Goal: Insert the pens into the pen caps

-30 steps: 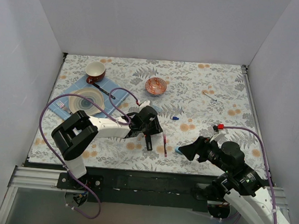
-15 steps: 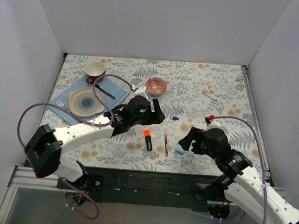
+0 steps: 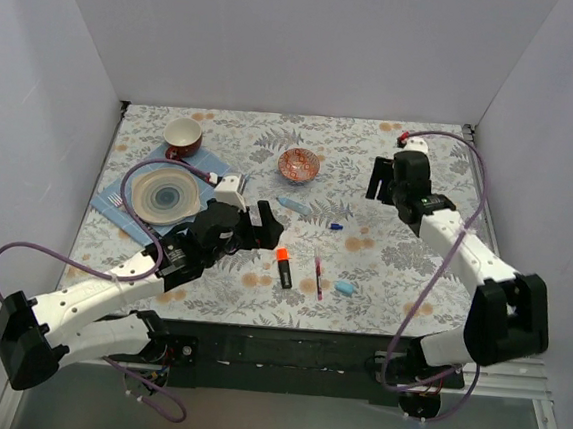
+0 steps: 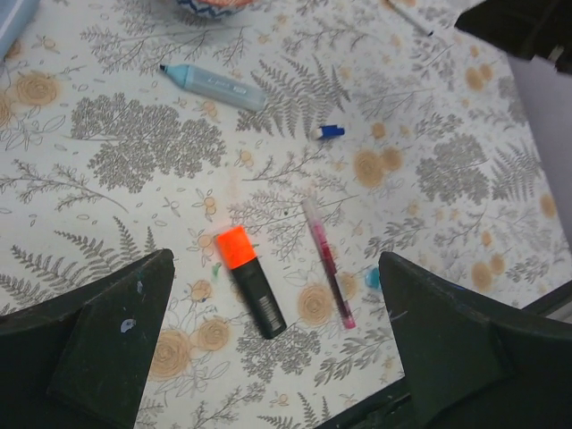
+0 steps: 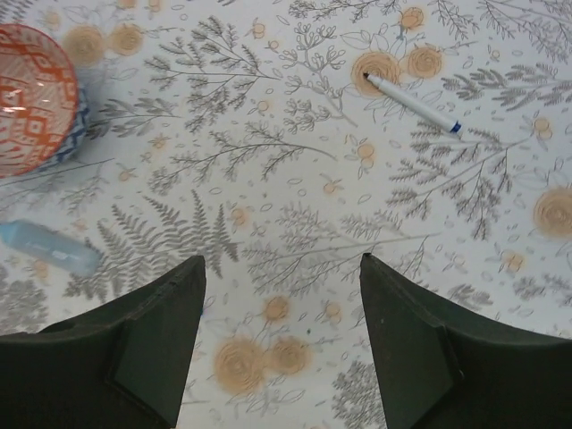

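The stubby black marker (image 3: 284, 271) (image 4: 256, 291) lies on the flowered table with an orange cap (image 4: 236, 247) on its far end. Just right of it lie the thin magenta pen (image 3: 317, 275) (image 4: 328, 262) and a light blue cap (image 3: 344, 288) (image 4: 372, 279). The light blue pen (image 3: 292, 205) (image 4: 213, 82) (image 5: 49, 248) and a tiny dark blue cap (image 3: 336, 225) (image 4: 331, 132) lie farther back. My left gripper (image 3: 263, 229) (image 4: 275, 257) hangs open and empty above and left of the marker. My right gripper (image 3: 379, 179) (image 5: 281, 259) is open, empty, over the far right table near a thin white pen (image 5: 413, 104).
A red patterned bowl (image 3: 299, 163) (image 5: 36, 94) stands at the back centre. A striped plate (image 3: 165, 196) on a blue cloth (image 3: 211, 164), with dark cutlery and a red cup (image 3: 183, 135), fills the back left. White walls close three sides.
My left gripper opened, let go of the marker and pulled back to the left. My right arm swung from the near edge to the far right of the table.
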### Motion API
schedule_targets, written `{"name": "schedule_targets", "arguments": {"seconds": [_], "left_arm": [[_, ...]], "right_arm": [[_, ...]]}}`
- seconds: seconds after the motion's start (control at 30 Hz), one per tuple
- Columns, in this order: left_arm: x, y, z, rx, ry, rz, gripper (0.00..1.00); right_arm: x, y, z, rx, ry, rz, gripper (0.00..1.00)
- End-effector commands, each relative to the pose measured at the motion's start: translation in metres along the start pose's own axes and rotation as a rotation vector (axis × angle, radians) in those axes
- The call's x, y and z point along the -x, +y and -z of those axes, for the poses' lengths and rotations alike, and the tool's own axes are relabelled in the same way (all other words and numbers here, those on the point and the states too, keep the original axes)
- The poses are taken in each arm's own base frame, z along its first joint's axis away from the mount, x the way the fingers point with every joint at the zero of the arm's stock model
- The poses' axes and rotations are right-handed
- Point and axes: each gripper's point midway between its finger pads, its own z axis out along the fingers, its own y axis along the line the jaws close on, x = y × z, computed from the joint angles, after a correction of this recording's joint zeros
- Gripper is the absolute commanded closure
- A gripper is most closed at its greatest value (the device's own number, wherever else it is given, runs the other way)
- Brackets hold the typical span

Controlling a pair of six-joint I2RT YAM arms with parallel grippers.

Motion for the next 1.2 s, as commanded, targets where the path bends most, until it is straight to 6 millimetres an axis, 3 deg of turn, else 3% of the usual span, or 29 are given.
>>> {"name": "schedule_targets", "arguments": {"seconds": [0.0,0.03,0.07,0.1,0.2,0.23,0.27,0.33,0.37,0.47,0.67,0.8,1.17], "left_arm": [[-0.012,0.009,0.000,0.033,0.051,-0.047,0.02],[-0.001,0.002,0.002,0.024,0.046,-0.063,0.02],[0.001,0.000,0.003,0.024,0.055,-0.080,0.02],[-0.001,-0.002,0.006,0.014,0.084,-0.107,0.02],[0.021,-0.012,0.020,-0.035,0.053,-0.205,0.02],[0.024,-0.010,0.022,-0.033,0.041,-0.229,0.02],[0.023,-0.005,0.024,-0.026,0.035,-0.278,0.02],[0.031,0.006,0.028,0.004,-0.027,-0.304,0.02],[0.018,0.019,0.025,0.026,-0.016,-0.323,0.02],[0.019,0.011,0.030,-0.029,-0.028,-0.319,0.02],[0.030,0.020,0.032,0.031,-0.075,-0.304,0.02],[0.033,0.023,0.033,0.049,-0.091,-0.306,0.02],[0.027,0.025,0.029,0.057,-0.064,-0.319,0.02]], "right_arm": [[0.043,-0.009,-0.052,0.079,-0.039,0.241,0.26],[0.042,-0.006,-0.061,0.116,-0.016,0.238,0.29],[0.035,-0.022,-0.081,0.099,0.035,0.257,0.30],[0.052,-0.022,-0.087,0.112,0.022,0.279,0.32],[0.038,-0.033,-0.114,0.176,0.112,0.288,0.35],[0.044,-0.033,-0.118,0.198,0.110,0.322,0.36],[0.032,-0.042,-0.131,0.194,0.151,0.330,0.36],[0.036,-0.048,-0.142,0.193,0.158,0.369,0.37],[0.025,-0.056,-0.152,0.186,0.198,0.374,0.37],[0.019,-0.072,-0.167,0.157,0.237,0.397,0.38],[0.010,-0.093,-0.186,0.134,0.270,0.397,0.38],[0.001,-0.096,-0.191,0.135,0.286,0.398,0.40],[-0.023,-0.103,-0.195,0.089,0.340,0.337,0.58]]}}
